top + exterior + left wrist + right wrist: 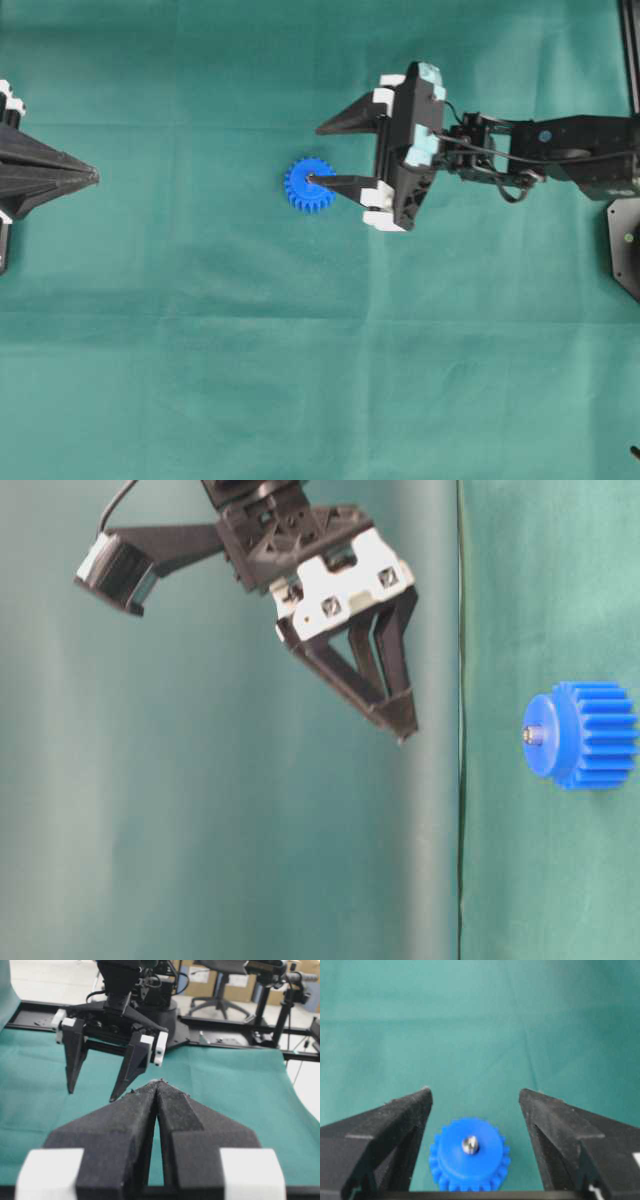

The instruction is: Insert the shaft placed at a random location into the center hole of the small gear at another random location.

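Note:
The small gear (470, 1157), a bright blue toothed wheel, lies flat on the green cloth, between and below the spread fingers of my right gripper (475, 1092). The shaft (470, 1145) stands in its center hole, with only the shiny rounded end showing; the hole itself is filled and hidden. The table-level view shows the shaft (531, 735) poking out of the gear (592, 735) hub, with the right gripper (398, 720) apart from it. From overhead, the right gripper (315, 155) is open, one fingertip over the gear (305, 192). My left gripper (90, 177) is shut and empty at the left edge.
Green cloth (300, 350) covers the whole table. The left wrist view looks past the shut left gripper (159, 1082) to the right gripper (92, 1094), with black rails and the arm base (165, 1010) at the table's far edge.

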